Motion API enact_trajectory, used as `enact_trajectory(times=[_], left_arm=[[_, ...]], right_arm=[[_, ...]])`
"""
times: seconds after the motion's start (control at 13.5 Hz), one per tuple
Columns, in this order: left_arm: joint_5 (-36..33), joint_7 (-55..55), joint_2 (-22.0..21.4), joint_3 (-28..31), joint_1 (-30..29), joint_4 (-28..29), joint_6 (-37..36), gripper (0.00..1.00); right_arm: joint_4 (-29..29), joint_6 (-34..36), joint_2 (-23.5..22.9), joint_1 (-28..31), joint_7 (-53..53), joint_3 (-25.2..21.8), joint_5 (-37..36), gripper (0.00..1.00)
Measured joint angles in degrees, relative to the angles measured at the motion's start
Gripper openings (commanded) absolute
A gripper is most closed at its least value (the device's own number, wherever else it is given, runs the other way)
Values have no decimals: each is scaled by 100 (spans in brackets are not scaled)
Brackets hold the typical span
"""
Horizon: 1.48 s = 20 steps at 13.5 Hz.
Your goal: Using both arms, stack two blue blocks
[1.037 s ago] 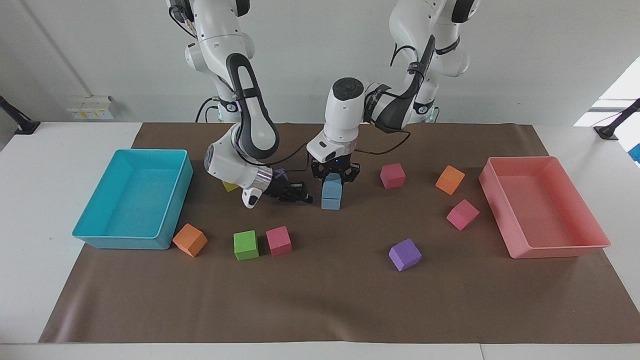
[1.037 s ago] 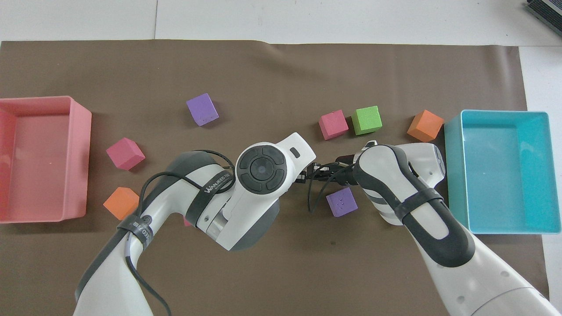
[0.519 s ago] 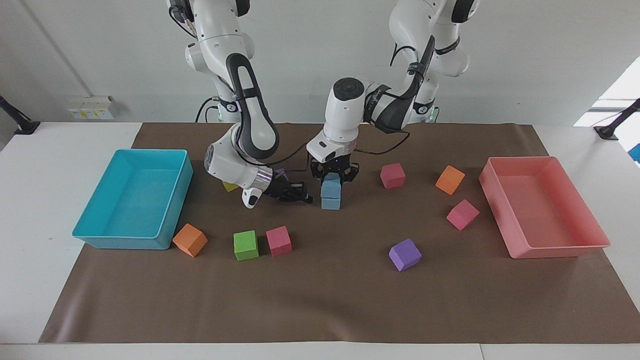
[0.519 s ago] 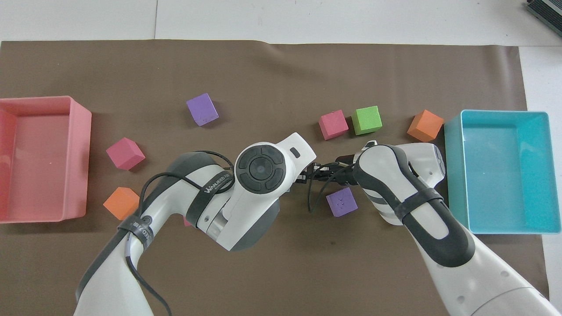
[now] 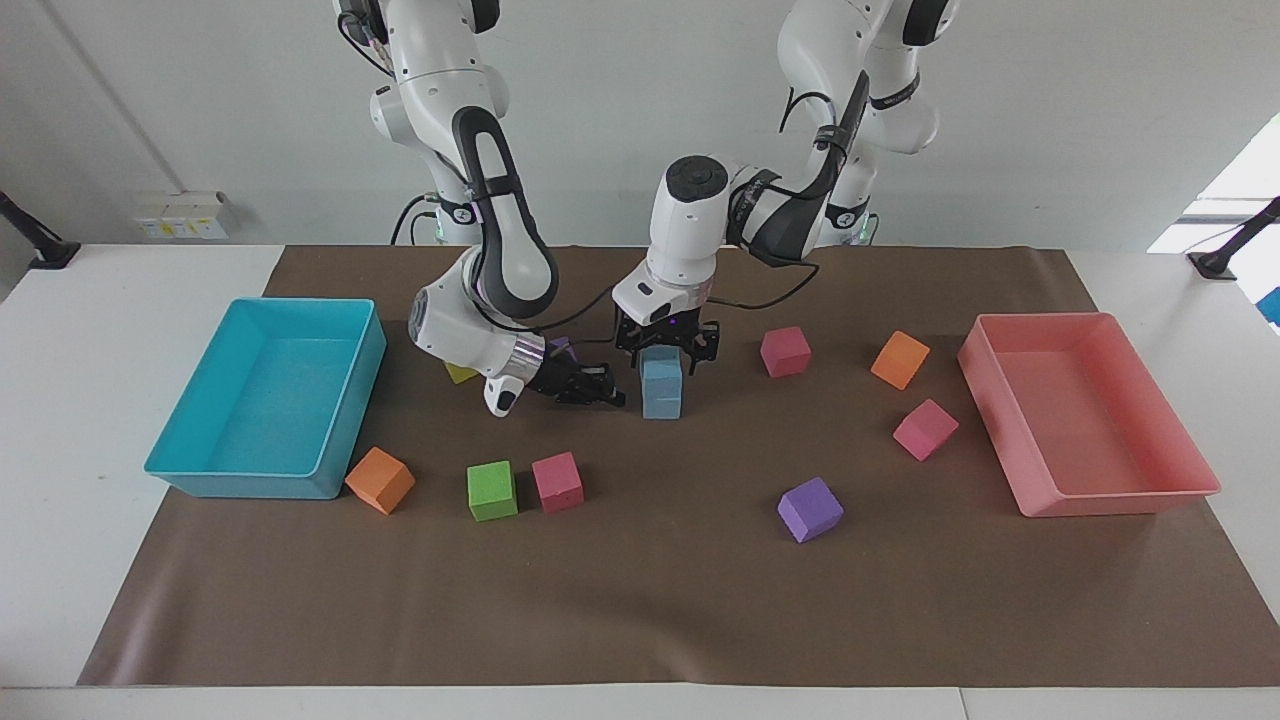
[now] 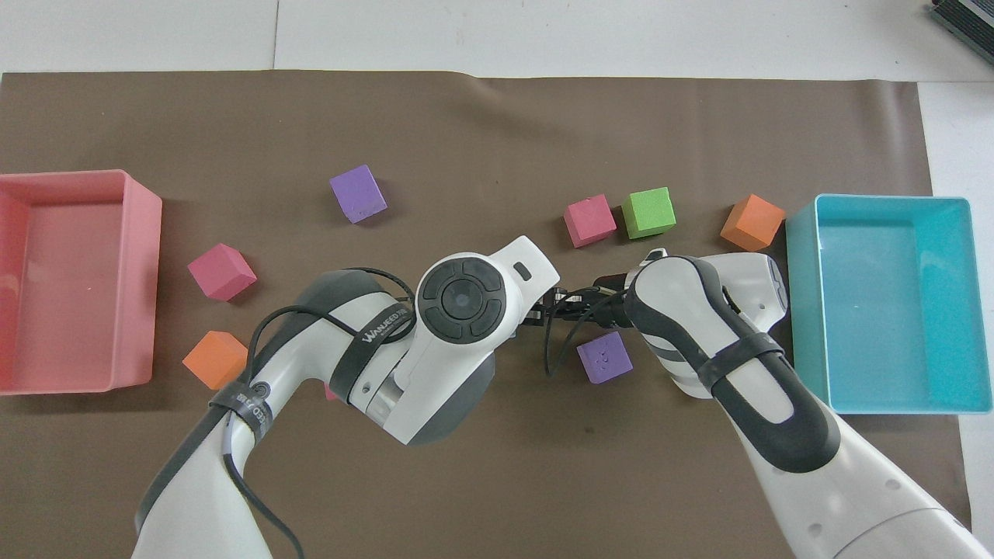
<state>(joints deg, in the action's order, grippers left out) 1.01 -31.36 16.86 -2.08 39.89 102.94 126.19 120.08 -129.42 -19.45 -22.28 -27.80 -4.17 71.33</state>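
Observation:
Two sky-blue blocks stand stacked in the middle of the brown mat, the upper blue block (image 5: 661, 368) resting squarely on the lower blue block (image 5: 662, 402). My left gripper (image 5: 666, 350) hangs straight down over the stack, open, its fingertips apart at either side of the upper block's top. My right gripper (image 5: 603, 392) lies low over the mat beside the stack, toward the right arm's end, shut on nothing. In the overhead view the left arm's wrist (image 6: 463, 297) hides the stack.
A teal tray (image 5: 250, 485) stands at the right arm's end, a pink tray (image 5: 1120, 500) at the left arm's end. Loose cubes lie around: orange (image 5: 380, 480), green (image 5: 492, 490), pink (image 5: 557, 482), purple (image 5: 810, 509), pink (image 5: 925, 429), orange (image 5: 900, 359), magenta (image 5: 785, 351).
My left gripper has opened and let go of the upper blue block, which stays on the lower one. The right arm has not moved.

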Motion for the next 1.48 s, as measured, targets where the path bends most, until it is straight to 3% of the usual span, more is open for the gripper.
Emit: enact_trajectory(times=[0.52, 0.74, 1.04, 1.26, 1.41, 1.48], left_arm=[[2, 0, -4, 1, 3, 1, 1, 100], [4, -3, -159, 14, 3, -39, -166, 100], [5, 11, -870, 133, -230, 11, -952, 100], [4, 565, -1719, 174, -860, 768, -1090, 100], [3, 1104, -2167, 196, -1353, 1397, -1093, 100], [3, 1423, -2314, 201, -1631, 1659, -1085, 100]], right_arm=[[-4, -1, 0, -76, -153, 2, 0, 0], [-116, -4, 4, -59, -370, -18, -334, 0], [-365, -4, 107, -40, -376, -111, -1301, 0], [-526, -6, 390, 15, -45, -232, -2354, 0], [-599, 10, 641, 142, 245, -247, -3240, 39], [-628, 62, 748, 210, 347, -250, -3642, 71]])
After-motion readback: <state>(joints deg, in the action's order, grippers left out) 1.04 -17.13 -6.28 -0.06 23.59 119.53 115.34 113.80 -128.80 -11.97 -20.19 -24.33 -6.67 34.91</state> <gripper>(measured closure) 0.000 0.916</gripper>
